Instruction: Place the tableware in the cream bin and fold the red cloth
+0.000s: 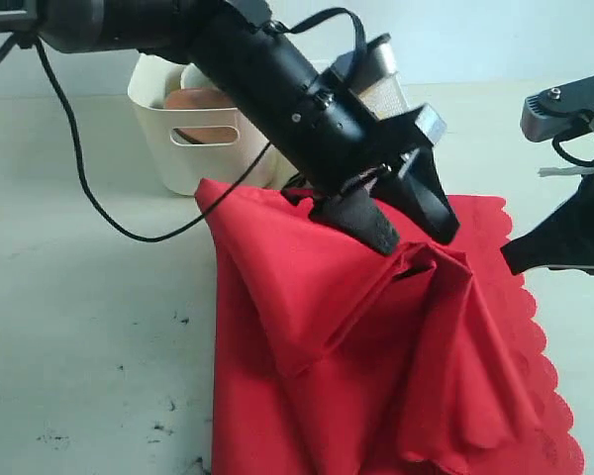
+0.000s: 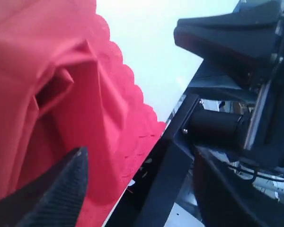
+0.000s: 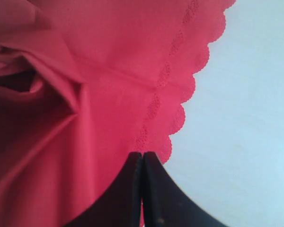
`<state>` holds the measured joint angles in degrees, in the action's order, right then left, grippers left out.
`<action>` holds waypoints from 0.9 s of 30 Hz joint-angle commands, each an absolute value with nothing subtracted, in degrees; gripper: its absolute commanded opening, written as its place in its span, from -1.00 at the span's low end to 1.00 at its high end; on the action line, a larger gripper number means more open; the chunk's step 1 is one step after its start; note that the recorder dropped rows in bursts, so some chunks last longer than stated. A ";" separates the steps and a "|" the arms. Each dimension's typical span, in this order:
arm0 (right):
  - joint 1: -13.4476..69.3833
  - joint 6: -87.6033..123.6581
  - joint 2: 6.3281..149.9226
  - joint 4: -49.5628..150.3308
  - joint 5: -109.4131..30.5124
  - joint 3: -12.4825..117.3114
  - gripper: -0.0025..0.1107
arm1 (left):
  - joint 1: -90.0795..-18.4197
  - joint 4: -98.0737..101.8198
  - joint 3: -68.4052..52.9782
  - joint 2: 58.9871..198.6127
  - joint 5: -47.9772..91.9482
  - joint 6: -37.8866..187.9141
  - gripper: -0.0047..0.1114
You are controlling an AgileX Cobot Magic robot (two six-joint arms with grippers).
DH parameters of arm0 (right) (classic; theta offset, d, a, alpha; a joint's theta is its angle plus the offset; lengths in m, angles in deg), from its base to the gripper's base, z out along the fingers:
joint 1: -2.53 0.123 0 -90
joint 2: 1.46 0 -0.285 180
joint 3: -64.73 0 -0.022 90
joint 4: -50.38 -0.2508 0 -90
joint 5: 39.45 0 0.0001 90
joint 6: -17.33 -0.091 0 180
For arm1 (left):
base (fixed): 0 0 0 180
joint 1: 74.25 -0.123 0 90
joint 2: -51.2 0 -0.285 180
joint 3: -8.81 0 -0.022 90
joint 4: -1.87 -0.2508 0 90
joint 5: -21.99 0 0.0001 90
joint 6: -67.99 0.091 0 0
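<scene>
The red cloth lies bunched on the table, pulled up into a peak in the middle, with its scalloped edge to the right. My left gripper hangs just above that peak, open, with the cloth loose below its fingers. My right gripper is shut, tips together over the cloth's scalloped edge. The cream bin stands behind the cloth at the back left, with a brown plate showing inside. A pale dish shows behind the plate.
A white lattice basket is mostly hidden behind the left arm. A black cable loops over the table at the left. Pale table with dark scuffs lies left of the cloth, and bare table lies beyond the scalloped edge.
</scene>
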<state>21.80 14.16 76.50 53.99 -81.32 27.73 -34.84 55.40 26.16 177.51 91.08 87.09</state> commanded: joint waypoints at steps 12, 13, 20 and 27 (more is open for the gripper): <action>21.88 14.29 75.69 54.41 -81.53 27.91 -0.96 | -36.92 26.88 26.07 173.35 91.95 74.84 0.15; 21.88 14.29 75.69 54.41 -81.53 27.91 -0.96 | -37.32 23.90 26.07 172.99 91.95 73.42 0.15; 21.88 14.29 75.69 54.41 -81.10 27.91 -0.96 | -39.75 21.50 22.74 173.22 91.95 73.10 0.15; 21.88 14.29 75.69 54.41 -80.22 27.91 -0.96 | -42.95 23.78 16.72 175.02 91.95 72.86 0.15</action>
<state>21.80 14.16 76.01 53.99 -81.46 27.73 -41.95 21.91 18.49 174.15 91.95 73.38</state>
